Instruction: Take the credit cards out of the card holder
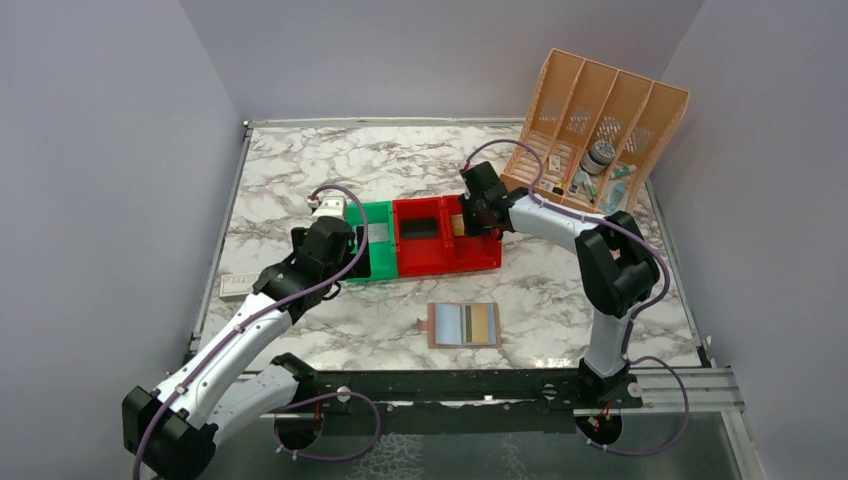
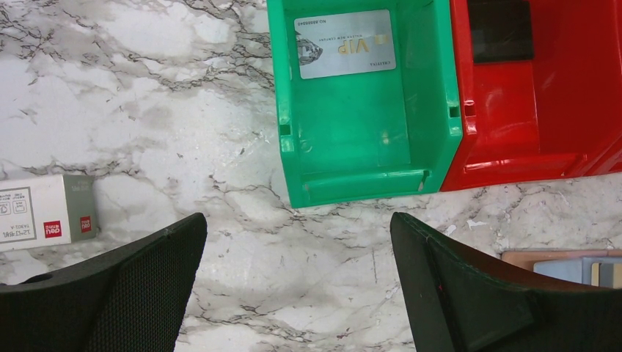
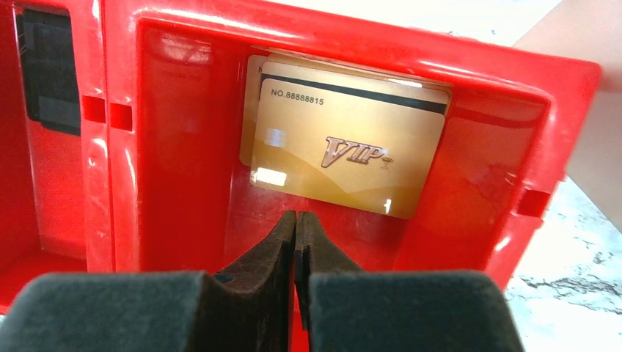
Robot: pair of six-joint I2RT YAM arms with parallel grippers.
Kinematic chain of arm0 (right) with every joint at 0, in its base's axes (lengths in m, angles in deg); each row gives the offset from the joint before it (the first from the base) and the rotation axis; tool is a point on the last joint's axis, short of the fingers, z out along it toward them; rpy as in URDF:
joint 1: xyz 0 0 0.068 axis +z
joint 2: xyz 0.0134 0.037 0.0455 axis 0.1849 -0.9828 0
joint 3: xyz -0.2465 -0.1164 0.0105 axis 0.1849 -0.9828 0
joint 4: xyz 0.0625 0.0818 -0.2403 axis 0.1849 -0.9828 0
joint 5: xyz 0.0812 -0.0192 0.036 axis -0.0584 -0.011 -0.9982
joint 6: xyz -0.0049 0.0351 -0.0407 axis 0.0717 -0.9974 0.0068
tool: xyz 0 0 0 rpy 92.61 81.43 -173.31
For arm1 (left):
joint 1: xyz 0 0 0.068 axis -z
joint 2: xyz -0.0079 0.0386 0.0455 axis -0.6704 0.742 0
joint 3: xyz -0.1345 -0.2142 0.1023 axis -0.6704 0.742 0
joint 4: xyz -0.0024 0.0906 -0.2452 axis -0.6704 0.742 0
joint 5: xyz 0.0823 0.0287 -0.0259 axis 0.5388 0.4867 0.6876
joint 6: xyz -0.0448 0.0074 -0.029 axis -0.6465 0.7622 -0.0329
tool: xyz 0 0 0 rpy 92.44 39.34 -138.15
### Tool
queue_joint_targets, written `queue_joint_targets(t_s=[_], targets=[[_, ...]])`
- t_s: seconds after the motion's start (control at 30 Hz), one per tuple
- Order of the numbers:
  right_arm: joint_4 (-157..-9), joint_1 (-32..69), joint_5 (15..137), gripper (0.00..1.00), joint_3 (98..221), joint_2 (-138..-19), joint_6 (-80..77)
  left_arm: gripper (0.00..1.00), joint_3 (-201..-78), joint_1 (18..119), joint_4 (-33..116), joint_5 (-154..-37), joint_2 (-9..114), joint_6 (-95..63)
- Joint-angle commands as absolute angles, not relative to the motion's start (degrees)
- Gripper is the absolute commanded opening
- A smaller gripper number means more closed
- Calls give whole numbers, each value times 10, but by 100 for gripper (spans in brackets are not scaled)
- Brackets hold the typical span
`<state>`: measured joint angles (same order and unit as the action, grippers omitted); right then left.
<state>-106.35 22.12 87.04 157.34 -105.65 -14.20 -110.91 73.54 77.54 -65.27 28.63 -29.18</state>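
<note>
The right gripper [image 3: 295,220] has its black jaws pressed flat together with nothing between them, the tips low inside a red bin [image 3: 367,55] just short of a gold VIP card [image 3: 345,150]. That card is glossy plastic with a printed number. A black stripe and a paler edge peek out behind its top and left side, but we cannot tell what lies under it. From above, the arm covers part of this bin and only a sliver of gold shows.

The left gripper [image 2: 297,224] hangs with its textured black fingers [image 2: 147,279] spread wide and holding nothing, over the veined marble table [image 2: 147,110] near a green bin [image 2: 352,132]. Only its wrist camera shows the silver VIP card [image 2: 345,44] lying flat in that bin; from above it is a small grey patch. A dark card [image 2: 501,29] lies in the middle red bin [image 2: 499,110], cut off by the picture's top edge.

The card holder [image 1: 463,324] lies open and flat on the marble near the front, between the arms and apart from both grippers. It is brownish-pink, with a blue-grey panel, a dark stripe and a gold patch too small to read. A white box [image 2: 44,213] with a red label runs off the left edge. A peach slotted file organizer [image 1: 600,120] stands at the far right, its contents too small to make out.
</note>
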Motion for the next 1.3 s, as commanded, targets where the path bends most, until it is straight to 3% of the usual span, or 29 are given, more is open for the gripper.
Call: queue_joint_targets(t_s=[0.0,0.63,1.27], targets=[[-1068,232,894,5,1595,-1078,-153,99,-1108,730,765,-650,281,-287],[-978,234,980,6,1569,-1110,-179,99,-1108,730,765,-654,284,-286],[-931,234,916,11,1508,-1043,-170,99,-1109,727,765,-658,288,-286]])
